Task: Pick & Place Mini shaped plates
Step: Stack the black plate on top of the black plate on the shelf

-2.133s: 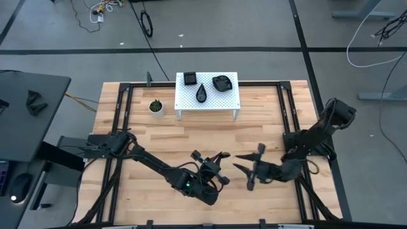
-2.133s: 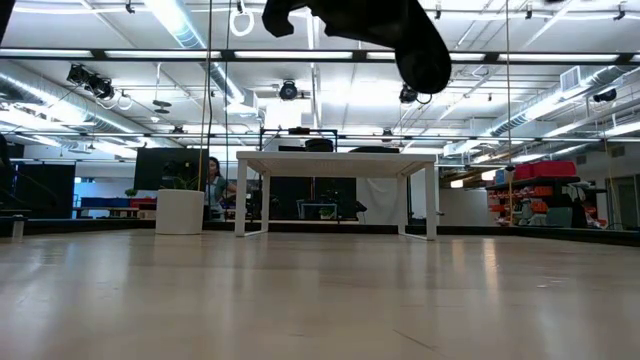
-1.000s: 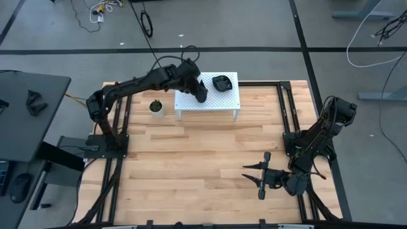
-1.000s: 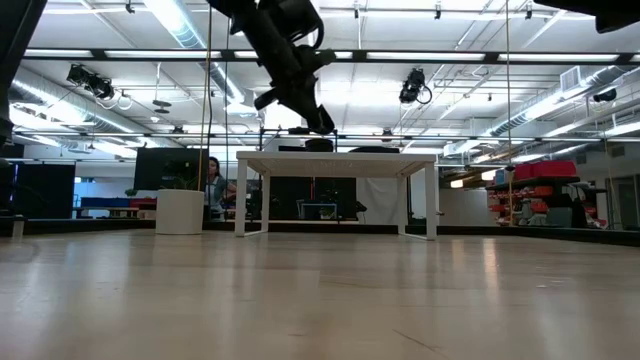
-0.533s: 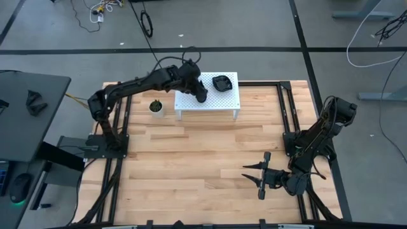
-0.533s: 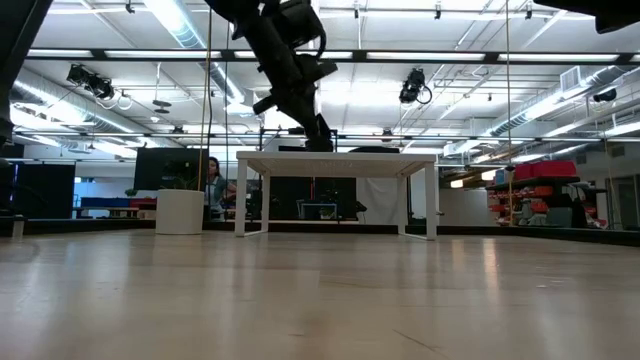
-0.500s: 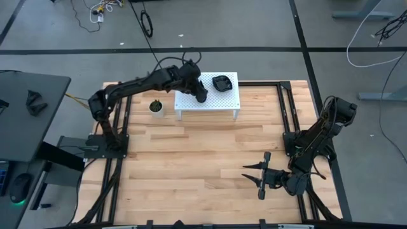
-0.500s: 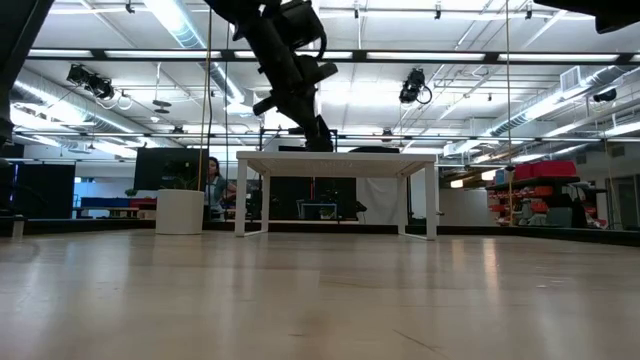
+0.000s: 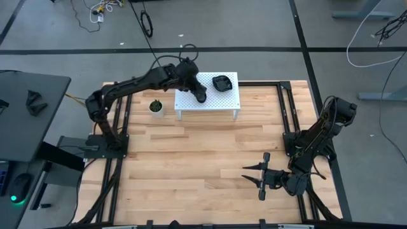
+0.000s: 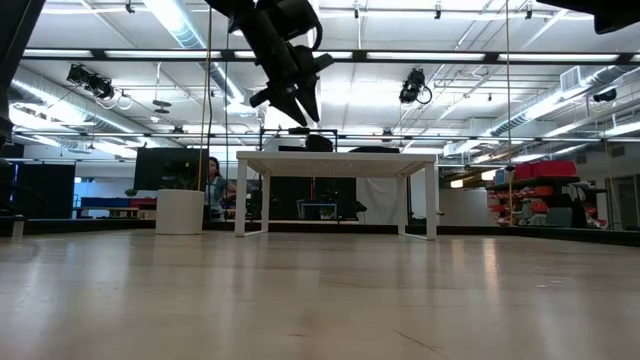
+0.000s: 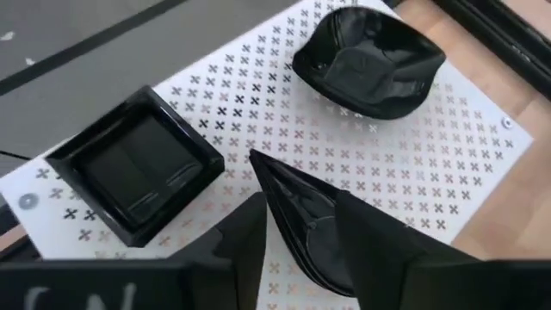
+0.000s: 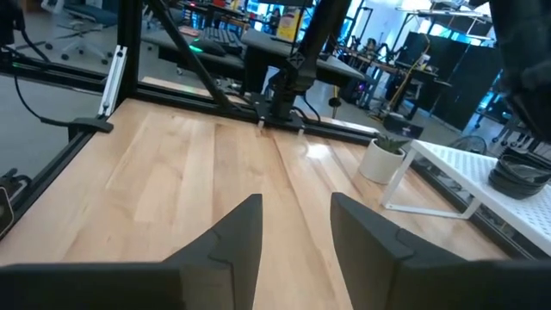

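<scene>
The left gripper (image 9: 200, 95) hangs over the white stand (image 9: 229, 97) at the far side of the table (image 9: 191, 159), its fingers (image 11: 245, 237) spread apart. Straight between them, lying on the stand's perforated top, is a teardrop plate (image 11: 306, 224), its pointed tip aimed away from the fingers. The fingers flank it on both sides, though I cannot tell whether they touch it. Beyond one finger sits a square plate (image 11: 138, 168), which holds nothing (just its glossy black floor). Past the teardrop's tip, further along the stand, rests a rounded leaf-shaped plate (image 11: 370, 56), and from the ridges inside it looks like more than one nested together.

In the low view the left gripper (image 10: 300, 105) points down just above the stand (image 10: 335, 157), tips apart.

The right gripper (image 9: 253, 173) waits low over the near right part of the table, well away from the stand, fingers (image 12: 232, 237) partly open and holding nothing. Ahead of them is bare wood, then a small white pot (image 12: 381, 159) with a green plant beside the stand's leg.
</scene>
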Controlling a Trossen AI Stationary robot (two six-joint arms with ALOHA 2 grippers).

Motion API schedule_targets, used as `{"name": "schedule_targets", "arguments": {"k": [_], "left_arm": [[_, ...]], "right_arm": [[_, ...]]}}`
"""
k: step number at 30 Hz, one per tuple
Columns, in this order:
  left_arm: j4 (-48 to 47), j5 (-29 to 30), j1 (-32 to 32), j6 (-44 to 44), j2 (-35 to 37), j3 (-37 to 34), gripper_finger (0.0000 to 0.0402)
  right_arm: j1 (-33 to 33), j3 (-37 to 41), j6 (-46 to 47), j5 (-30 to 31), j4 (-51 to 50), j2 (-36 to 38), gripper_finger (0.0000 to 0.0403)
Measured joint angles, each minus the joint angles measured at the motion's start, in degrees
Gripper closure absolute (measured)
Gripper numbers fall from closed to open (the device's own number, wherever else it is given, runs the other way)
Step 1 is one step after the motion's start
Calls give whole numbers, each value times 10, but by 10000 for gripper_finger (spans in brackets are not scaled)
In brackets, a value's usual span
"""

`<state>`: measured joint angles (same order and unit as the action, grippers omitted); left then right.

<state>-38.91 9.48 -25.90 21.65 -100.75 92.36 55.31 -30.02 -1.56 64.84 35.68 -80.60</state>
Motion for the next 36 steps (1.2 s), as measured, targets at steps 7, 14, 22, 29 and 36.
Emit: {"name": "schedule_targets", "arguments": {"k": [7, 14, 22, 29, 36], "left_arm": [[-28, 0, 27, -2, -1, 0, 286], [-42, 2, 39, -5, -19, 0, 385], [-38, 13, 40, -17, -48, 0, 387], [-25, 23, 47, -20, -34, 1, 396], [-32, 9, 53, -28, -45, 0, 396]], "right_arm": [[0, 0, 7, 0, -2, 0, 262], [0, 0, 10, 0, -3, 0, 262], [0, 0, 11, 1, -3, 0, 262], [-2, 0, 9, 2, -5, 0, 262], [-5, 0, 11, 2, -5, 0, 262]]}}
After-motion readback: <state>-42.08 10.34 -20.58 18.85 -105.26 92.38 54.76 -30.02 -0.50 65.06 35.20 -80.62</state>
